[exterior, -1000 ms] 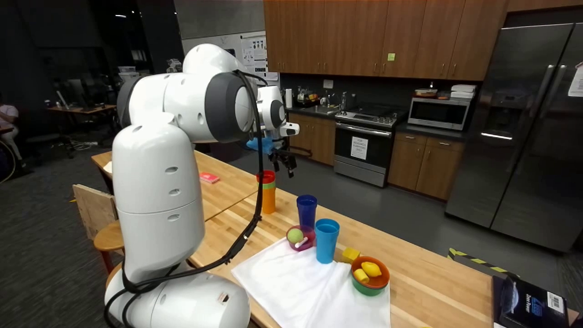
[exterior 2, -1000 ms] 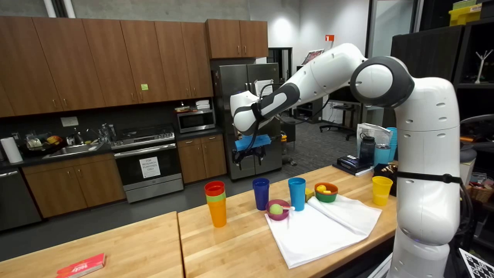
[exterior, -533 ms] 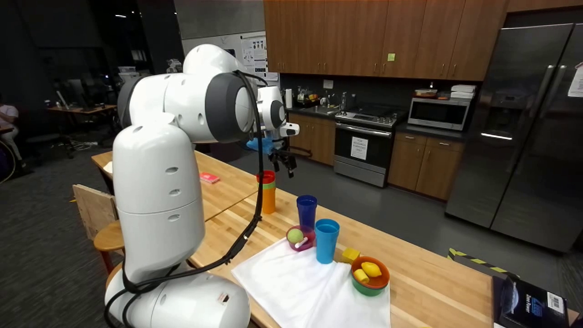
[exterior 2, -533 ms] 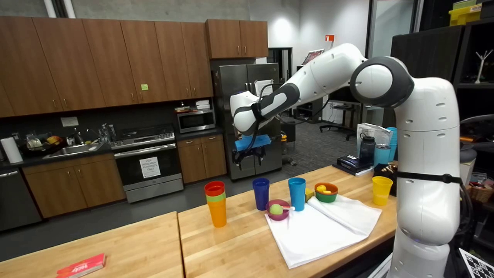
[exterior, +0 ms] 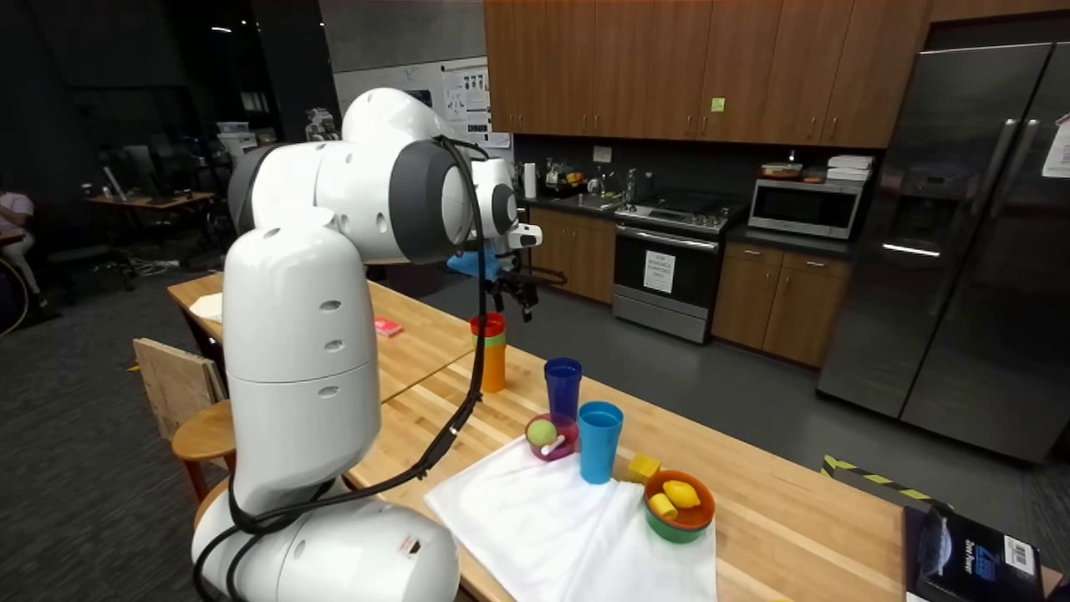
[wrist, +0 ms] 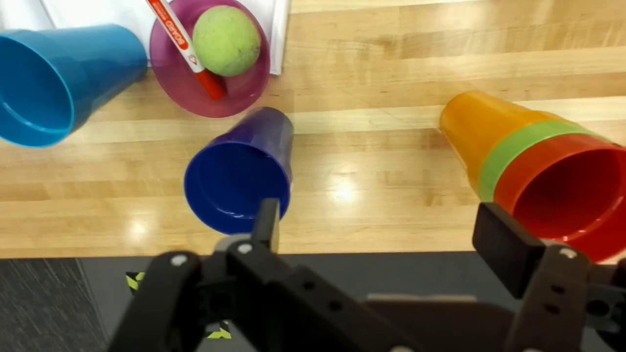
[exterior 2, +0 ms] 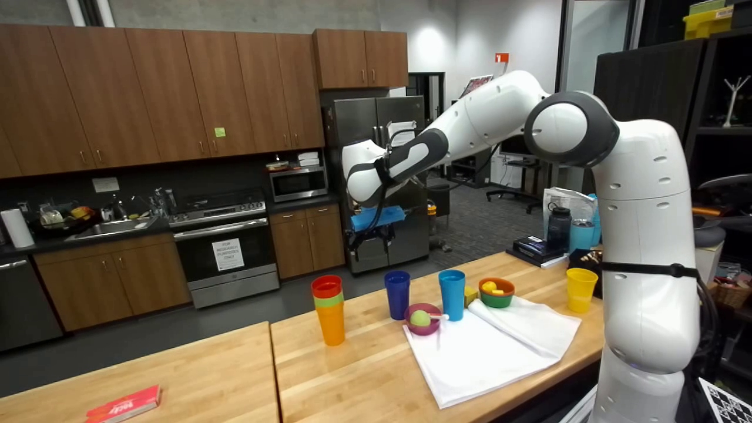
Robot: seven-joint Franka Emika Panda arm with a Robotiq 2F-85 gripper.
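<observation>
So the marker [wrist: 177,34] up-left of the pincer [wrist: 379,230] in the wrist view says BOARD. Paper [exterior 2: 228,255] on the oven door [exterior 2: 259,242], way past the pincer in both exterior views: FOR RESEARCH PURPOSES ONLY. Red sign [exterior 2: 502,57], up and right of it in an exterior view, shows a 1.

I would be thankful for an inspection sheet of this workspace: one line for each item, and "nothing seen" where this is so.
Surface: light-brown wooden table, partly covered by a creased white cloth.
Nearest things: dark-blue plastic cup, upright; upright stack of orange, green and red plastic cups.
Clutter: light-blue plastic cup; round purple bowl holding a yellow-green ball and a red-and-white marker; small yellow block.
Hand: open, apart from the cups; nothing seen in its grip.
Cables: black cable looping along the white jointed arm.
Surroundings: brown wooden cabinets; grey metal refrigerator; partly visible person at a picture edge.
</observation>
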